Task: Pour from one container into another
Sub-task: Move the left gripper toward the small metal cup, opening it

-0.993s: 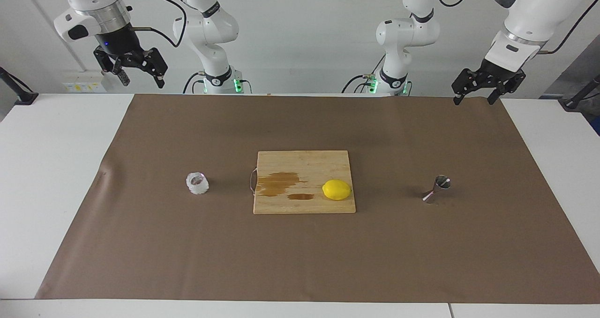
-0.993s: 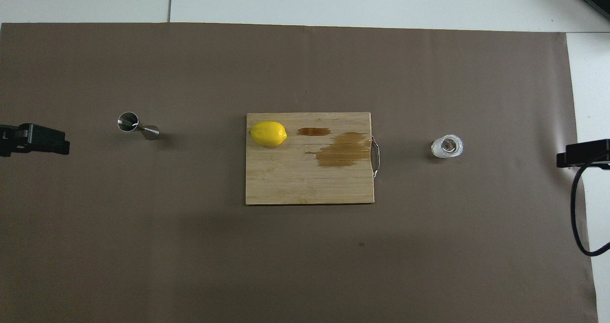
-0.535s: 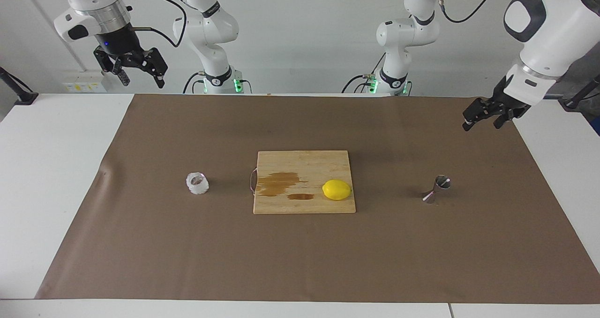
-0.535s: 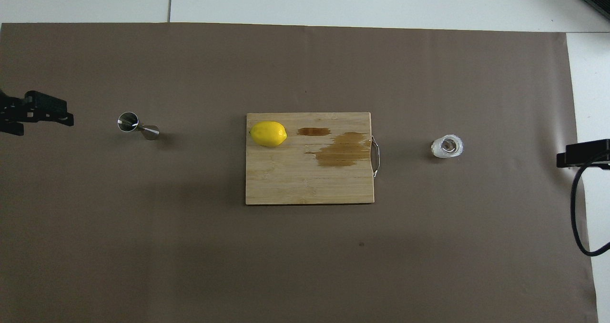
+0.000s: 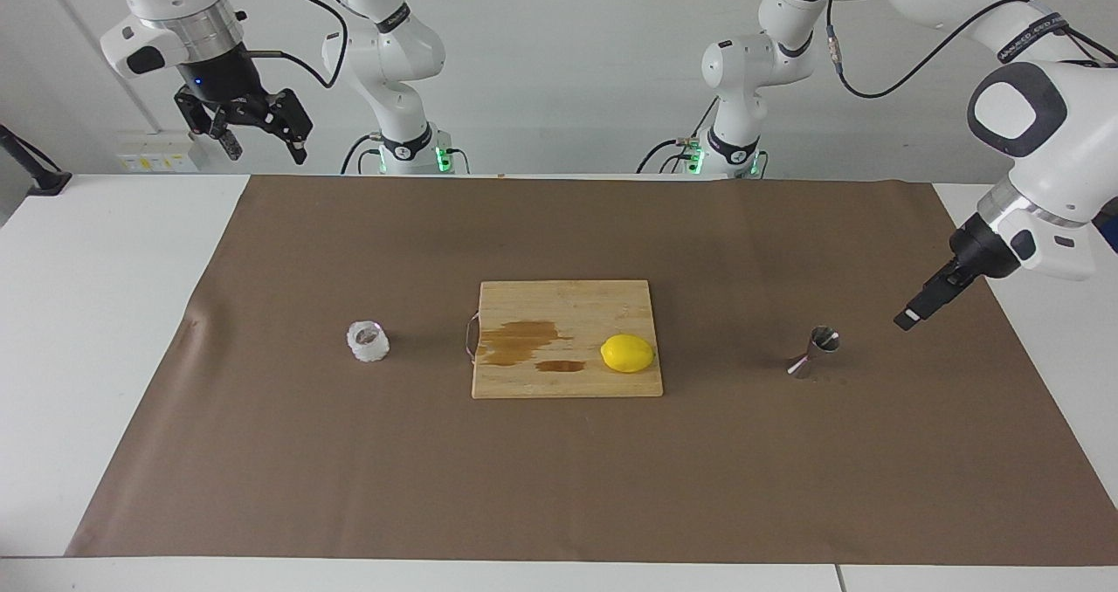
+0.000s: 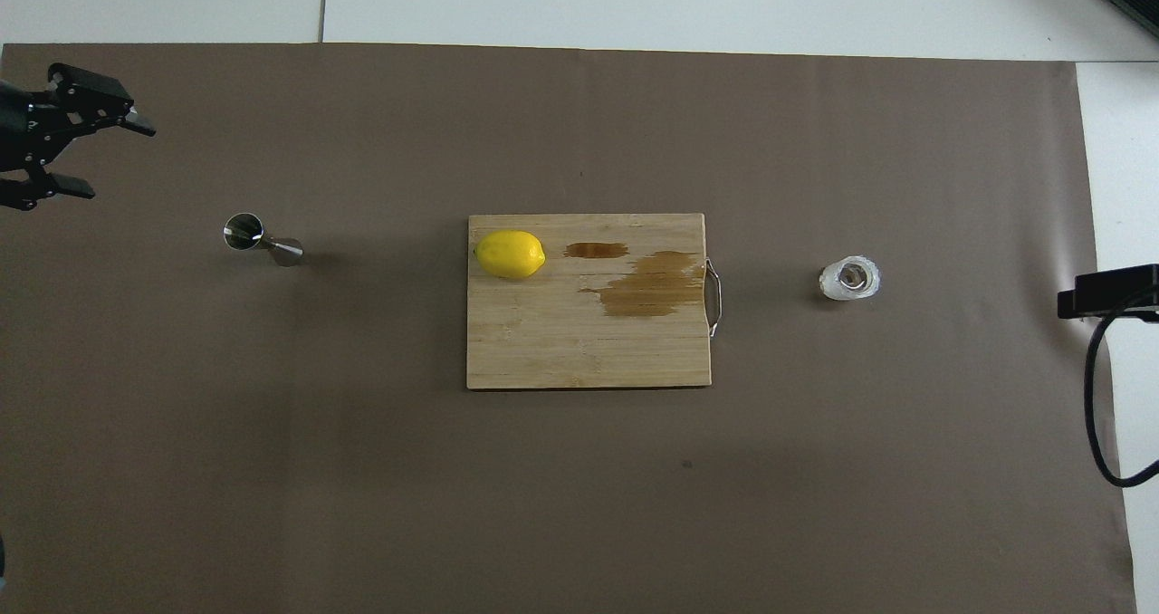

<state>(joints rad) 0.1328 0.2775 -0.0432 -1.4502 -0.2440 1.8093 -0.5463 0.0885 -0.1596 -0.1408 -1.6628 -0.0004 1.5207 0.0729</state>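
Observation:
The small faceted glass cup (image 5: 368,340) stands on the brown mat toward the right arm's end of the table; it also shows in the overhead view (image 6: 849,278). The steel hourglass jigger (image 5: 814,352) stands upright toward the left arm's end, also seen from overhead (image 6: 263,240). My left gripper (image 5: 910,314) hangs high over the mat beside the jigger, apart from it, toward the mat's edge. The overhead view shows my left gripper (image 6: 109,154) open and empty. My right gripper (image 5: 262,147) waits high by its end of the table, open and empty.
A wooden cutting board (image 5: 568,299) with a metal handle lies mid-table between cup and jigger, with a lemon (image 5: 627,353) and dark wet stains on it. The brown mat (image 5: 559,487) covers most of the white table.
My left gripper has swung down and away from the robots' edge of the mat, to a spot still well above the mat, beside the jigger. The right arm, cup, jigger and lemon have not moved.

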